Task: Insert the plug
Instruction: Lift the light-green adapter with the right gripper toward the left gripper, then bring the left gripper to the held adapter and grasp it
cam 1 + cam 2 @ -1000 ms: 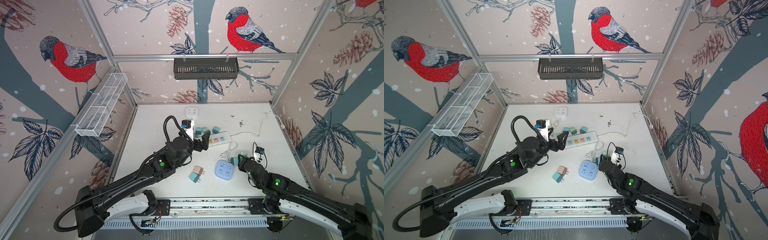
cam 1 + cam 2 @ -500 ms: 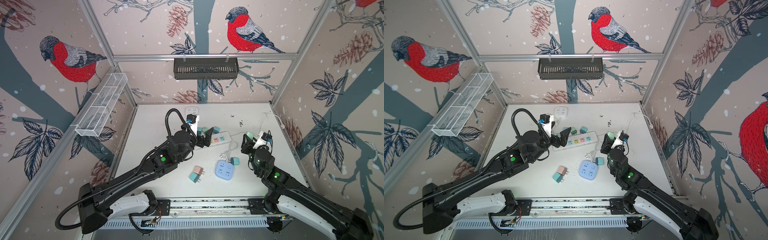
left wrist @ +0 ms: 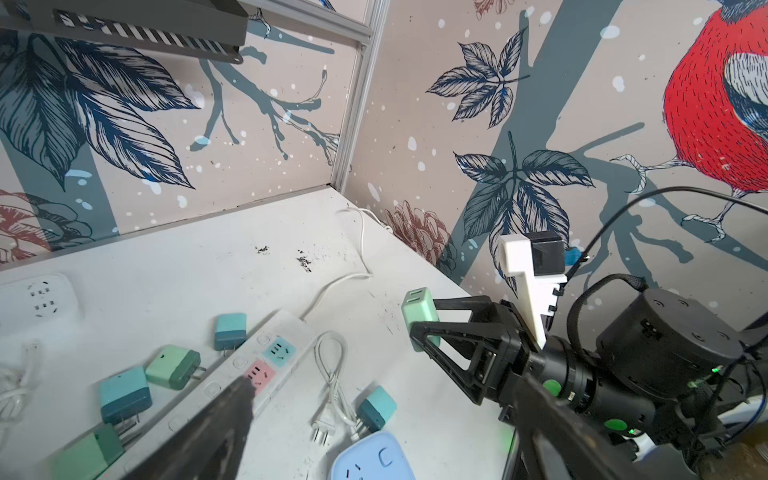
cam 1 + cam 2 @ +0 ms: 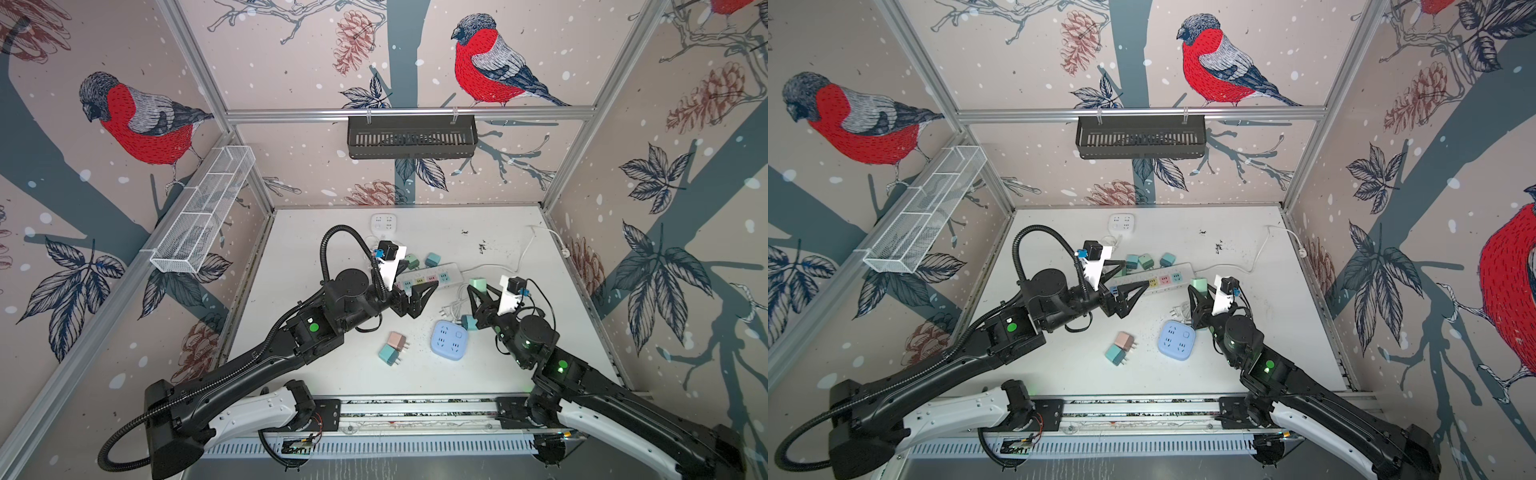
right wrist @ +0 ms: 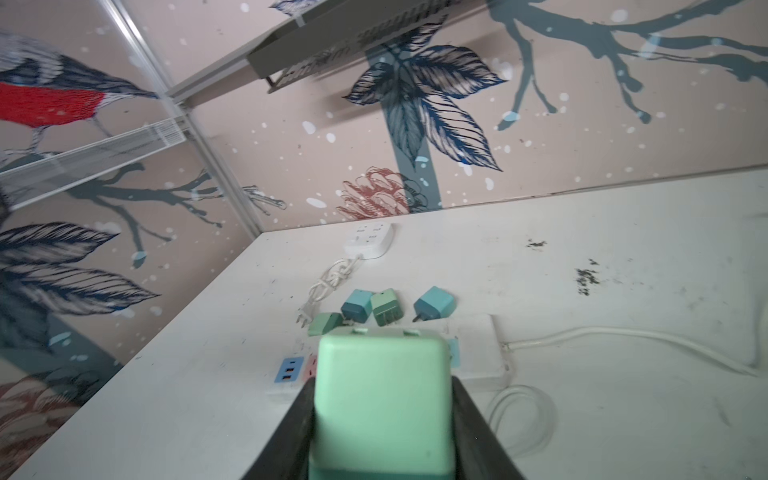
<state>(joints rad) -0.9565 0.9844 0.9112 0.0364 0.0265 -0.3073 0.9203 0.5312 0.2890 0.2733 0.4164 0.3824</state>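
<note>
Along the left wall a wire basket [image 4: 203,208] hangs above the bench [image 4: 295,257]. Next over is the left end effector [image 4: 1136,273], its jaws spread wide and holding nothing. It sits over the left end of the strip [image 4: 454,271]. From the left wrist camera one dark finger [image 3: 216,415] reaches as far as the pink outlet on it, though I can't tell whether it touches.

Behind that, close to the back wall, lies a white socket [image 4: 383,222], and higher up on that wall hangs a black basket [image 4: 411,137]. A cluster of loose plugs [image 4: 1145,261], teal and green, lies just behind the strip. Towards the front of the bench a pink plug [image 4: 397,340] and a teal plug [image 4: 388,355] lie side by side, touching, prongs pointing right. Just beside them sits a blue socket [image 4: 449,340], flat on the bench. Between it and the strip there is a coiled cord [image 4: 451,305], with a stray plug [image 4: 468,322] near the blue socket's far corner.

Further right, the right end effector [image 4: 478,291] is clamped on the mint plug [image 3: 417,309], one finger on each side. That plug is raised off the bench, near the right end of the strip and not in any outlet. From the right wrist camera it covers the middle of the strip. Past it, the strip's cable [image 4: 528,249] trails off to the right wall.
</note>
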